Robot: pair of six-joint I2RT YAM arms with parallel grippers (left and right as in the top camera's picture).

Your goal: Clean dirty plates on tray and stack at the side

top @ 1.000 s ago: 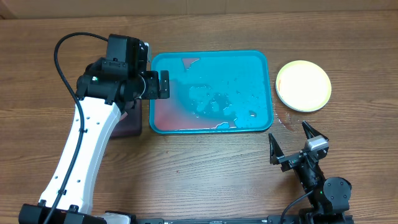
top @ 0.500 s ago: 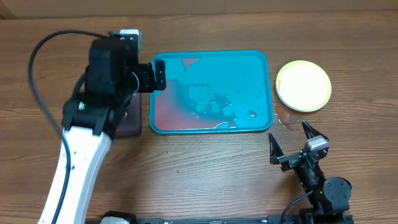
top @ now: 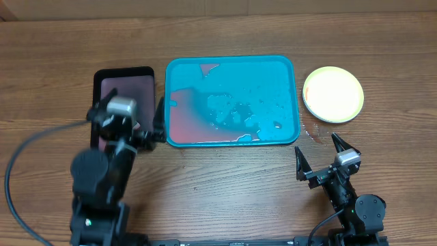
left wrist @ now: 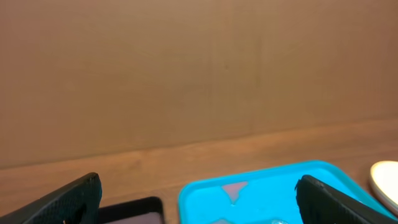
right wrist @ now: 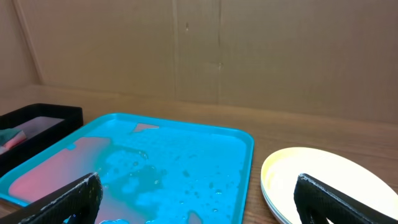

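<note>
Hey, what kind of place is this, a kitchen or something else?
Probably a robot test bench, not a kitchen: a wood-grain table walled by plain brown board, with a wet turquoise tray and plates set out before the left arm and right arm.

The tray (top: 287,65) lies mid-way across the counter (top: 218,198), wet, pinkish at its left end. The plates (top: 333,94) sit just right of it. The left hand (top: 125,117), spread wide, overlaps the black tray (top: 123,71); the right hand (top: 317,146) gapes near the front
</note>
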